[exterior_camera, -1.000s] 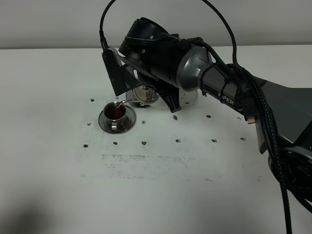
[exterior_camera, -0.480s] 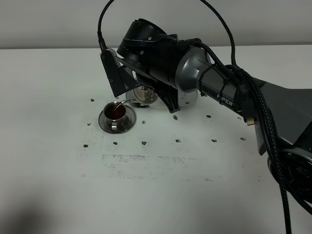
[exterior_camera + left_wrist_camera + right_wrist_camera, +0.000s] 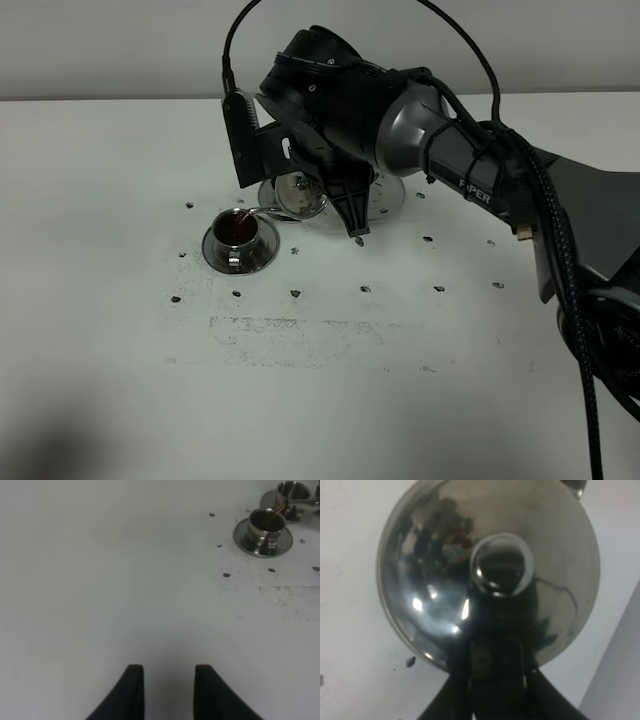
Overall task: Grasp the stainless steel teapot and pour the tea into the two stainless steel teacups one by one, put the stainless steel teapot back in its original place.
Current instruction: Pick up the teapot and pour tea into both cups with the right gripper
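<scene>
My right gripper (image 3: 303,168) reaches across to the left half of the table, shut on the handle of the stainless steel teapot (image 3: 302,195). The teapot is tilted, and its thin spout (image 3: 260,209) ends over the near teacup (image 3: 238,233). That cup stands on its saucer (image 3: 212,252) and holds dark reddish tea (image 3: 237,229). The right wrist view is filled by the teapot's domed lid and knob (image 3: 501,562). The second teacup (image 3: 293,490) shows in the left wrist view behind the first (image 3: 267,524). My left gripper (image 3: 169,680) is open and empty over bare table.
A bare steel saucer (image 3: 390,193) lies behind the right arm. The second cup's saucer rim (image 3: 266,190) shows just left of the teapot. Small dark specks and a smudged patch (image 3: 290,335) mark the white table. The right arm and its cable cover the table's right side.
The right arm's wrist has shifted a little to the right and turned. The teapot stays tilted with its spout over the near cup. The left gripper's movement cannot be told.
</scene>
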